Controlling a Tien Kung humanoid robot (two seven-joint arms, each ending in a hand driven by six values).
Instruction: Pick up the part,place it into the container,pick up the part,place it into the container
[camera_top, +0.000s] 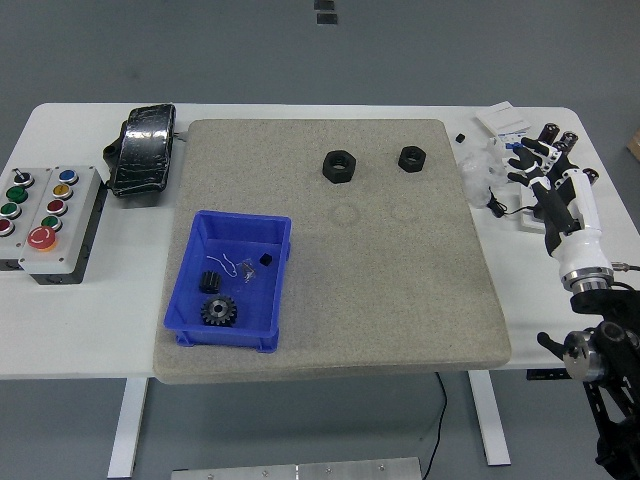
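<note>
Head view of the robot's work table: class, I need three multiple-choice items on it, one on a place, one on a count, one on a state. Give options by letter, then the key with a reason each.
1. Where does the black toothed gear lie?
A. Inside the blue plastic bin
B. On the grey mat beside the bin
C. On the grey button box

2. How many black hexagonal nuts lie on the mat outside the bin?
A. One
B. Two
C. Four

3. What is the state of the right hand?
A. Shut on a nut
B. Fingers spread, holding nothing
C. Resting inside the bin

Key: 1 A, the gear sits at the bin's near end. 2 B, one larger and one smaller nut lie at the mat's far side. 3 B, the hand is off the mat's right edge, with nothing in it.
</note>
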